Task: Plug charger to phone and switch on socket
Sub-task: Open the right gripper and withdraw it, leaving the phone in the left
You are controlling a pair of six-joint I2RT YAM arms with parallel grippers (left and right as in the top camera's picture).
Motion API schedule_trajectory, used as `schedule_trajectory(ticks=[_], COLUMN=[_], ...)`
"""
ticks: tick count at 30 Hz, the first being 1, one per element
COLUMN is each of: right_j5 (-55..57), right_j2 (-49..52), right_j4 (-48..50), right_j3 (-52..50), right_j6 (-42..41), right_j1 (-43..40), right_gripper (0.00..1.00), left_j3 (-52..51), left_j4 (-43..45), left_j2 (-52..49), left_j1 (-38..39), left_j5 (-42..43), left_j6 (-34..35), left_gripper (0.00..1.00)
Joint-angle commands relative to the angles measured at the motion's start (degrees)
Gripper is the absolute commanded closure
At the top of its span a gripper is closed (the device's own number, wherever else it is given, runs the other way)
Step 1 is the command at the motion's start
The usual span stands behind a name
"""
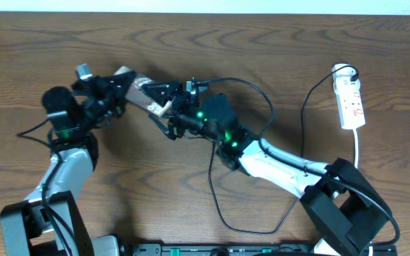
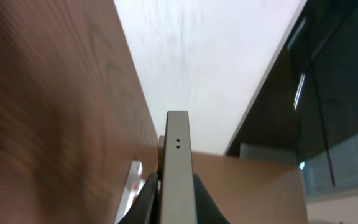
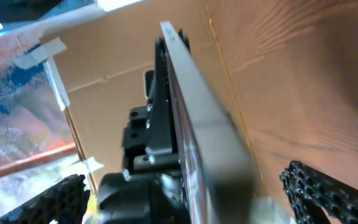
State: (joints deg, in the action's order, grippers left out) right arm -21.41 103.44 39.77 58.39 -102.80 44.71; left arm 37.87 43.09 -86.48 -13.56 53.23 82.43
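Note:
The phone (image 1: 137, 92) is lifted off the table and tilted. My left gripper (image 1: 116, 96) is shut on its left end; in the left wrist view the phone's silvery edge (image 2: 178, 162) stands between the jaws (image 2: 178, 208). My right gripper (image 1: 166, 108) is open around the phone's right end, and in the right wrist view its fingers (image 3: 194, 196) stand wide apart on either side of the phone's edge (image 3: 197, 118). The charger's black cable (image 1: 265, 107) loops from the socket (image 1: 351, 99) to the right gripper. Its tip is hidden there.
The socket lies at the table's far right with its white cord (image 1: 358, 146) running toward the front edge. The charger cable makes a wide loop (image 1: 255, 229) on the table beside the right arm. A white strip with a red mark (image 2: 131, 183) shows in the left wrist view.

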Motion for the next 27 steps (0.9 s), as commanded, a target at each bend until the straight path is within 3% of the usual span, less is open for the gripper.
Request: schedule_trajectory(ticks=[1,8,12,16,23,27], right_j5=[-9.84,-22.60,-23.98,-23.37,-18.38,-7.15], right_j2=[-0.42,-0.42,-0.42,-0.42,-0.42,-0.42], right_j4=[0.11,0.09,-0.61,-7.89,-40.17,-64.22], right_j3=[0.85,0.85,0.85,0.98,8.94,18.99], right_j6=[0.22,8.17,16.28,18.62,31.06,39.50], right_j1=[-4.20,-11.06,-12.41,-12.41,-12.41,-11.69], right_gripper=[0.01,0.01,0.01,0.01,0.01,0.01], left_j3=[0.07,0.07,0.07,0.07,0.07,0.07], left_j4=[0.72,0.76,0.81,1.36,2.29,2.36], left_j2=[0.31,0.31,0.33,0.31,0.31,0.31], left_j1=[-6.03,-17.51,-21.88,-24.37,-24.68,-24.68], left_j5=[3.82,17.77,25.62,30.21,31.21,31.19], left_j6=[-0.52,-0.57,-1.66,-3.15,-5.57,-6.40], left_gripper=[0.92,0.93,0.92,0.92,0.93,0.93])
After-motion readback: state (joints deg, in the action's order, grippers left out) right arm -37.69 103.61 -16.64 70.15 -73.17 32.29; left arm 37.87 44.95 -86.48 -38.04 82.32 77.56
